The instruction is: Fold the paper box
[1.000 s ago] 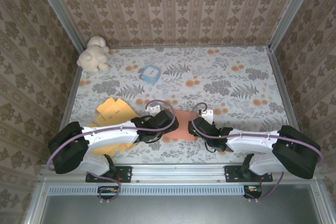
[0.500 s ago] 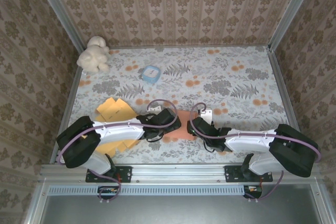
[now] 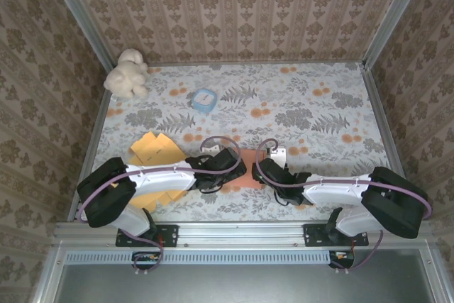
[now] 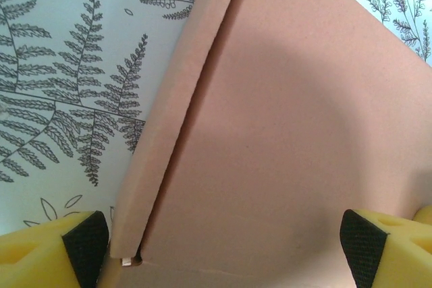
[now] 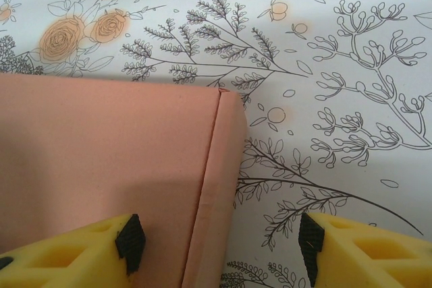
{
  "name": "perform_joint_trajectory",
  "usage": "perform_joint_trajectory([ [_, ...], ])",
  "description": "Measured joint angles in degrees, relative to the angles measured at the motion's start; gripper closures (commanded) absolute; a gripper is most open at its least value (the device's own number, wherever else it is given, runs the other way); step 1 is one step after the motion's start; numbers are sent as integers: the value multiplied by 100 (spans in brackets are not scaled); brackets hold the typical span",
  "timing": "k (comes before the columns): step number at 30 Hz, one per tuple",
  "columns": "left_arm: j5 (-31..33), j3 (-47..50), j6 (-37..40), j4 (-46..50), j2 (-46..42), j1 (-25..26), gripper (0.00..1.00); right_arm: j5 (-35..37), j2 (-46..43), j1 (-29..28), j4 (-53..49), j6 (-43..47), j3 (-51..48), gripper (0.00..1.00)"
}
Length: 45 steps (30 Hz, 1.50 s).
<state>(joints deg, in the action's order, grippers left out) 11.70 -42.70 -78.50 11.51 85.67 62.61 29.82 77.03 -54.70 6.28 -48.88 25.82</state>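
Beyond the paper box (image 3: pixel 247 164) the table (image 3: pixel 319 115) lies open; left of it, yellow sheets (image 3: pixel 154 148) crowd the way.

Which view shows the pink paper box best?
Left wrist: the pink paper box is close, its folded side flap clear. Right wrist shows one corner; the top view, a small patch between the arms.
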Motion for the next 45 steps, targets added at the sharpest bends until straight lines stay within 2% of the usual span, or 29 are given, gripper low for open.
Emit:
perform_joint_trajectory([
  [18,127,48,-52,44,-118,-2,13,151,140,-72,107,-83,48,34],
  [26,164,118,-63,35,-155,-7,13,144,-240,-308,-501,-83,46,35],
  [38,162,149,-87,-9,-179,-13,16,326,-715,-979,-1309,-267,46,35],
  [45,164,175,-90,-57,-179,-13,17,514,-881,-1043,-1502,-273,46,37],
])
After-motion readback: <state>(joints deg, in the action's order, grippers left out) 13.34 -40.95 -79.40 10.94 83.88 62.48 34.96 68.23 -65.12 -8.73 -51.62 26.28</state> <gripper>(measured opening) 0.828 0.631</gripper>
